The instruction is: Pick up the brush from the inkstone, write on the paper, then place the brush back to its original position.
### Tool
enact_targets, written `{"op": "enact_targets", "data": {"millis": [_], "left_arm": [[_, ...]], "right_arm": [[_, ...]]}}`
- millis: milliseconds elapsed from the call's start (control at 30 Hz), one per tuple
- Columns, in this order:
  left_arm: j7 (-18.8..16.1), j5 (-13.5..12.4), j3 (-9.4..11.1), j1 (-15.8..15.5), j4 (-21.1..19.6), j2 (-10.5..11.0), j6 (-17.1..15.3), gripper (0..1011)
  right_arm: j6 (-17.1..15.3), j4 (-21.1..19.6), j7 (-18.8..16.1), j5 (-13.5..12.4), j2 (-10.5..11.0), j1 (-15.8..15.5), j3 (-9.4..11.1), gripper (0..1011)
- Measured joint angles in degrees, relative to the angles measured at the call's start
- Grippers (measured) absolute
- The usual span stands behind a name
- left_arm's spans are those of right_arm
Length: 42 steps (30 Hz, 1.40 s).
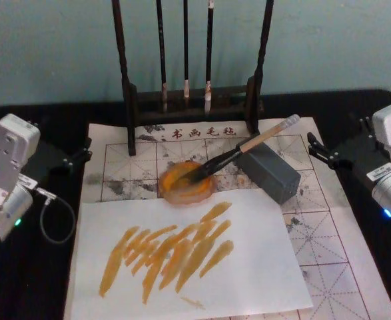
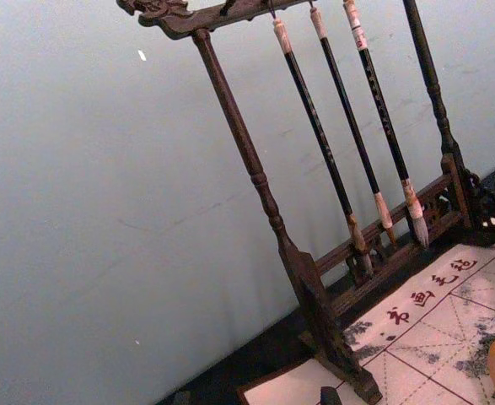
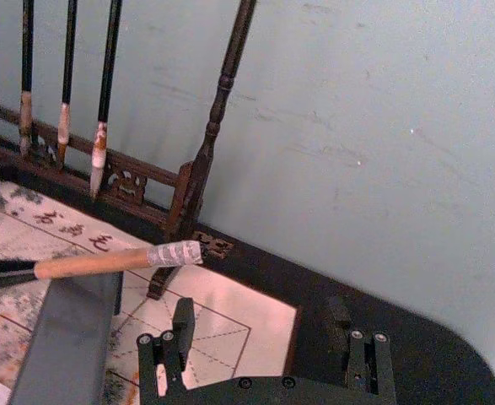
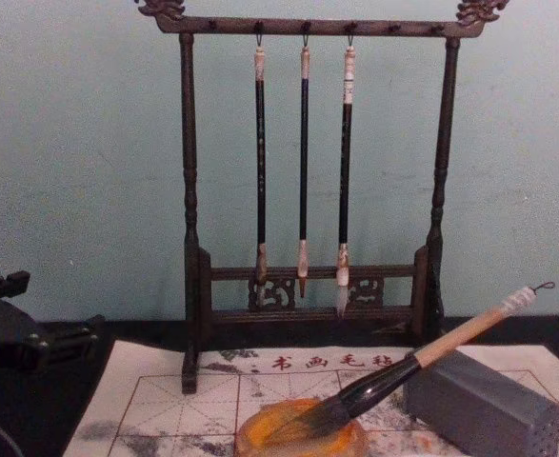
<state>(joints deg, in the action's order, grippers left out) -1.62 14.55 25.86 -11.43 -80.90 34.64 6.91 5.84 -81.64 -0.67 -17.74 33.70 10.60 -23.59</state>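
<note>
1. Your brush [image 1: 242, 152] is not in either gripper. It lies tilted, with its dark bristles down in the round orange dish [image 1: 205, 192] and its wooden handle propped on the grey block [image 1: 275, 175] just beside the dish. The white-wrapped end points up and away toward the robot's right.
2. Your right gripper [image 1: 320, 150] hangs at the right edge of the paper [image 1: 328, 227], near the brush's wrapped end but apart from it. In the right wrist view the right gripper [image 3: 260, 316] has its fingers [image 3: 182, 325] spread wide, with nothing between them.
3. Your left gripper [image 1: 82, 152] sits at the paper's left edge, well apart from the brush. In the chest view its two prongs stand apart, and it grips nothing.
4. The paper lies flat on the dark table [image 1: 35, 267], with its row of red characters at the far edge. A plain white sheet [image 1: 262, 267] rests on the near part of it and carries a fan of orange strokes [image 1: 175, 253].
5. Behind the paper stands the dark wooden rack [image 1: 132, 100], where three thin brushes [image 1: 186, 53] hang side by side.
</note>
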Motion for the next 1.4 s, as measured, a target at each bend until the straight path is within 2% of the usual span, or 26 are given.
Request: {"op": "enact_targets", "data": {"millis": [67,100,133,200,233,267,400,433,467,533,633,667,700,833,867,900,1000,1233,1400], "left_arm": [[0.00,0.00,0.00,0.00,0.00,0.00,0.00,1001],[0.00,0.00,0.00,0.00,0.00,0.00,0.00,1001],[0.00,0.00,0.00,0.00,0.00,0.00,0.00,1001],[0.00,0.00,0.00,0.00,0.00,0.00,0.00,1001],[0.00,0.00,0.00,0.00,0.00,0.00,0.00,1001],[0.00,0.00,0.00,0.00,0.00,0.00,0.00,1001],[0.00,0.00,0.00,0.00,0.00,0.00,0.00,1001],[0.00,0.00,0.00,0.00,0.00,0.00,0.00,1001],[0.00,0.00,0.00,0.00,0.00,0.00,0.00,1001],[0.00,0.00,0.00,0.00,0.00,0.00,0.00,1001],[0.00,0.00,0.00,0.00,0.00,0.00,0.00,1001],[0.00,0.00,0.00,0.00,0.00,0.00,0.00,1001],[0.00,0.00,0.00,0.00,0.00,0.00,0.00,1001],[0.00,0.00,0.00,0.00,0.00,0.00,0.00,1001],[0.00,0.00,0.00,0.00,0.00,0.00,0.00,1001],[0.00,0.00,0.00,0.00,0.00,0.00,0.00,1001],[0.00,0.00,0.00,0.00,0.00,0.00,0.00,1001],[0.00,0.00,0.00,0.00,0.00,0.00,0.00,1001],[0.00,0.00,0.00,0.00,0.00,0.00,0.00,1001]], "right_arm": [[-0.45,-0.32,-0.77,-1.35,-0.27,-0.34,0.73,1000],[-0.97,-0.68,-1.67,-2.96,-0.54,-0.75,1.51,1000],[-0.97,-0.68,-1.67,-2.96,-0.54,-0.75,1.51,1000],[-2.18,-1.53,-3.78,-6.79,-1.17,-1.70,3.22,1000],[-2.57,-1.75,-4.39,-7.96,-1.40,-1.94,3.75,1000],[-2.57,-1.75,-4.39,-7.96,-1.40,-1.94,3.75,1000],[-6.12,-2.59,-8.86,-16.30,-3.25,-3.36,6.92,1000],[-6.12,-2.59,-8.86,-16.30,-3.25,-3.36,6.92,1000],[-7.16,-2.61,-10.18,-18.51,-3.90,-3.57,7.80,1000],[-8.35,-2.62,-11.36,-20.74,-4.56,-3.70,8.62,1000],[-11.75,-2.11,-14.28,-26.17,-6.29,-3.69,10.54,1000],[-11.75,-2.11,-14.28,-26.17,-6.29,-3.69,10.54,1000],[-13.00,-1.58,-15.41,-28.19,-6.94,-3.47,11.06,1000],[-15.47,0.22,-17.64,-32.59,-8.01,-2.43,11.55,1000],[-16.66,1.20,-18.49,-34.61,-8.49,-1.89,11.75,1000],[-16.66,1.20,-18.49,-34.61,-8.49,-1.89,11.75,1000],[-19.99,3.86,-20.24,-39.59,-9.84,-0.27,12.31,1000],[-24.28,7.60,-21.61,-45.81,-11.72,1.98,12.74,1000],[-24.69,9.86,-22.18,-47.76,-12.71,3.35,12.53,1000]]}}
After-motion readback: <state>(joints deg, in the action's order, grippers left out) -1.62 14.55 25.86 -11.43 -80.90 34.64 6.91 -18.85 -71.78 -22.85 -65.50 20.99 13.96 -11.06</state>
